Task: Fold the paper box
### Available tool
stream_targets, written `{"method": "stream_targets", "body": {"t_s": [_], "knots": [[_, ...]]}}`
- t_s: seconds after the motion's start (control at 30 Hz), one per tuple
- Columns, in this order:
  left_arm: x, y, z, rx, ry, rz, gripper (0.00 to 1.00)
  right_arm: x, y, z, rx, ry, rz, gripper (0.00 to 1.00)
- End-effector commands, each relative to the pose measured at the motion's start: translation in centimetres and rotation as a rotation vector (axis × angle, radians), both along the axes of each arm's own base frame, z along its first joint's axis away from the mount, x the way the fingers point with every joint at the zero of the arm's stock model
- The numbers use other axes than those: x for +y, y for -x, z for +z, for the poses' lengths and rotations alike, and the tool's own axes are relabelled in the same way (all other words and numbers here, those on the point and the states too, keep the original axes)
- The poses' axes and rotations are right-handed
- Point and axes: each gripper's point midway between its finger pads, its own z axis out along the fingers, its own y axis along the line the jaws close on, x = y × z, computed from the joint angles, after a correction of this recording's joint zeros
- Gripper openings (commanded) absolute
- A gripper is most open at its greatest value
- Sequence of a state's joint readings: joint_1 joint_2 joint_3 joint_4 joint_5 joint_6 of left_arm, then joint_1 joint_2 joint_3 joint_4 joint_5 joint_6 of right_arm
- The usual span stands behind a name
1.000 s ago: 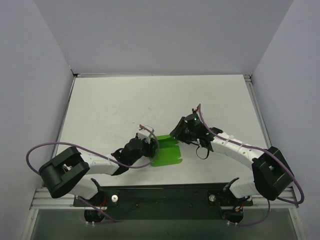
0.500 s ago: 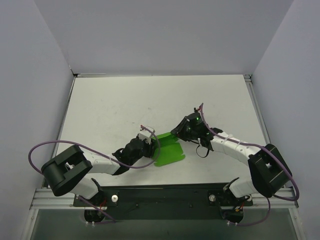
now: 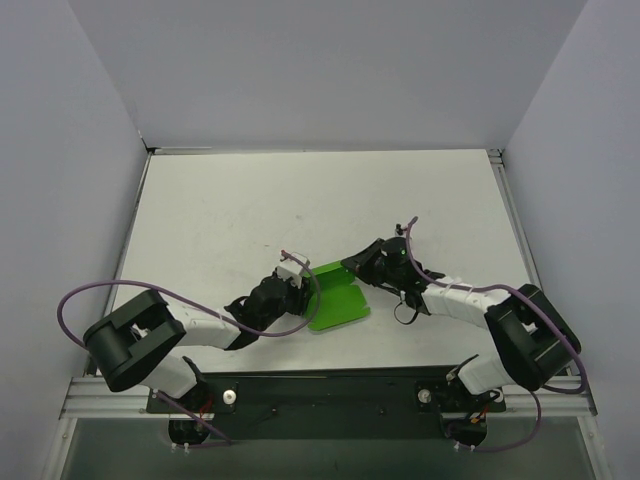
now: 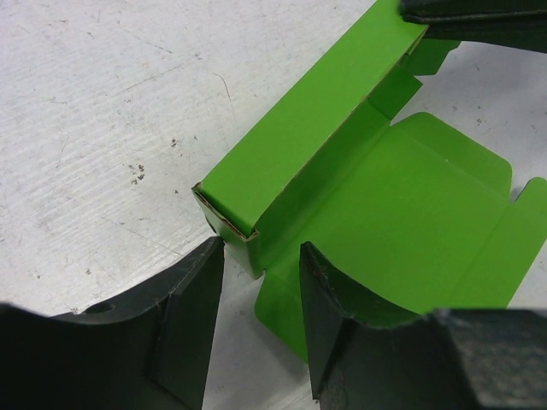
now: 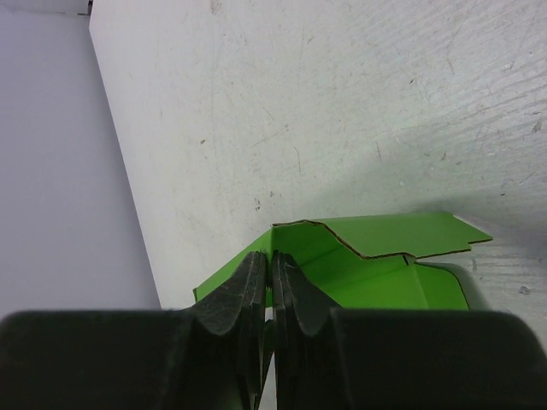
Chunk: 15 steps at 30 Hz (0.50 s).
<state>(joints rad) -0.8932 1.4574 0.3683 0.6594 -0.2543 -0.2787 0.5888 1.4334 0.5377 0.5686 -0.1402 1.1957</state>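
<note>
The bright green paper box [image 3: 336,298] lies half unfolded on the white table between both arms. In the left wrist view its long folded wall [image 4: 299,145] runs away from me, with the flat lid panel to its right. My left gripper [image 3: 299,291] is open at the box's near left end. The box corner sits just ahead of the gap [image 4: 261,254], and one finger [image 4: 329,299] rests over a small flap. My right gripper [image 3: 360,268] is shut on the box's far right wall edge [image 5: 291,243], with the thin card pinched between its pads.
The white table [image 3: 230,210] is enclosed by pale walls at the back and both sides. A black rail [image 3: 320,385] carrying the arm bases runs along the near edge. Purple cables loop off each arm.
My right gripper has closed onto the box's wall edge and turned a little. My left gripper narrowed slightly, and the box shifted a little.
</note>
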Motion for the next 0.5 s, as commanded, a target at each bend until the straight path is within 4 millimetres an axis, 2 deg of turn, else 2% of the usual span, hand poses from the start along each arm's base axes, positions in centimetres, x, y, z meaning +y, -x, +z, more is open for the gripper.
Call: {"method": "stream_targets", "body": {"t_s": [0.0, 0.17, 0.27, 0.33, 0.37, 0.43, 0.47], "knots": [[-1.7, -1.0, 2.1, -0.049, 0.068, -0.017, 0.5, -0.6, 1.1, -2.5, 0.053, 0.02, -0.014, 0.0], [-2.0, -0.9, 1.9, -0.051, 0.058, -0.016, 0.5, -0.7, 1.2, -2.8, 0.042, -0.015, -0.034, 0.0], [-1.5, -1.3, 1.5, -0.047, 0.028, 0.027, 0.46, -1.1, 1.4, -2.7, 0.028, 0.008, -0.028, 0.0], [-1.2, -1.8, 1.4, -0.056, 0.013, 0.059, 0.39, -1.5, 2.0, -3.0, 0.027, 0.049, -0.014, 0.11], [-1.1, -1.9, 1.4, -0.061, 0.001, 0.071, 0.37, -1.9, 2.0, -2.6, 0.01, 0.062, -0.019, 0.21], [-1.3, -2.1, 1.5, -0.07, -0.011, 0.081, 0.36, -2.4, 2.7, -2.6, 0.005, 0.096, -0.01, 0.32], [-1.3, -2.1, 1.4, -0.074, -0.016, 0.084, 0.36, -2.7, 2.8, -2.7, -0.007, 0.125, -0.008, 0.41]]}}
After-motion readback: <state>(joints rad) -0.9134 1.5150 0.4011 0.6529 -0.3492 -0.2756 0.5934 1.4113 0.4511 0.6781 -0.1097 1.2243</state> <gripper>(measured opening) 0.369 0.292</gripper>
